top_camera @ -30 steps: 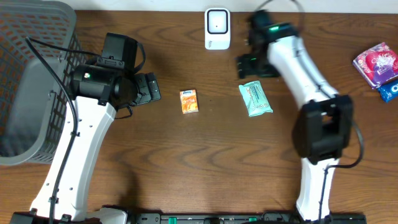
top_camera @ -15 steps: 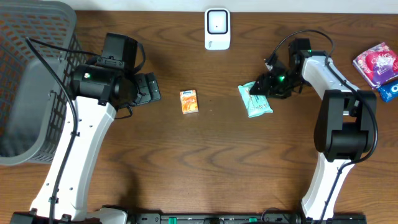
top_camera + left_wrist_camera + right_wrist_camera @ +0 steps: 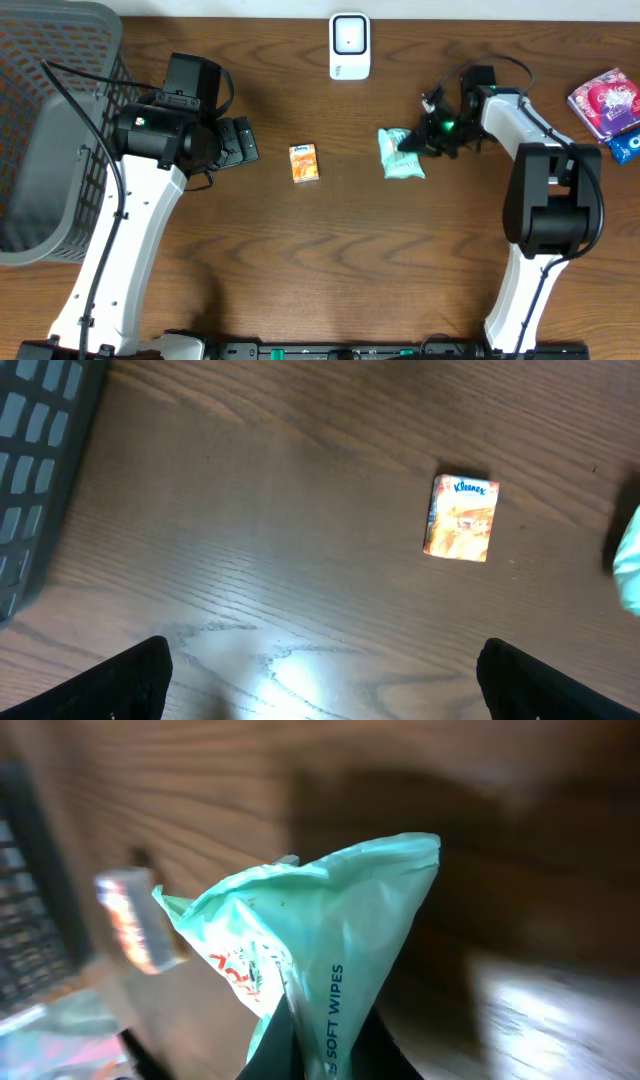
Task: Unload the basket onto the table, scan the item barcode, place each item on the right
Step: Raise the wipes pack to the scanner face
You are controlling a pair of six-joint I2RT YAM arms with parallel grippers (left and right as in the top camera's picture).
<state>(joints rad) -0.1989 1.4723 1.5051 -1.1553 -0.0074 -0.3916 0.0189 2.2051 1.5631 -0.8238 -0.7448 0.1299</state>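
The left arm rises from the lower left of the overhead view and bends toward the middle, above the brown wooden table (image 3: 330, 270). Its left gripper (image 3: 243, 141) hangs with fingers spread wide over bare wood, beside a grey mesh basket (image 3: 40, 150) at the left edge. The right arm climbs the right side and folds back toward the centre, the right gripper (image 3: 425, 138) pressed together on the right edge of a mint-green wipes pack (image 3: 402, 154). A second ago this arm reached toward the wipes pack with its jaws apart and the pack lying flat; now the pack is pinched, bunched up and shifted slightly left. The left arm has not moved. In the right wrist view the pack (image 3: 330, 950) is crumpled into a peak, with "SOFT WIPES" printed along its fold. It sits right of centre, below and right of the scanner. A small orange Kleenex pack (image 3: 304, 162) lies just left of centre.
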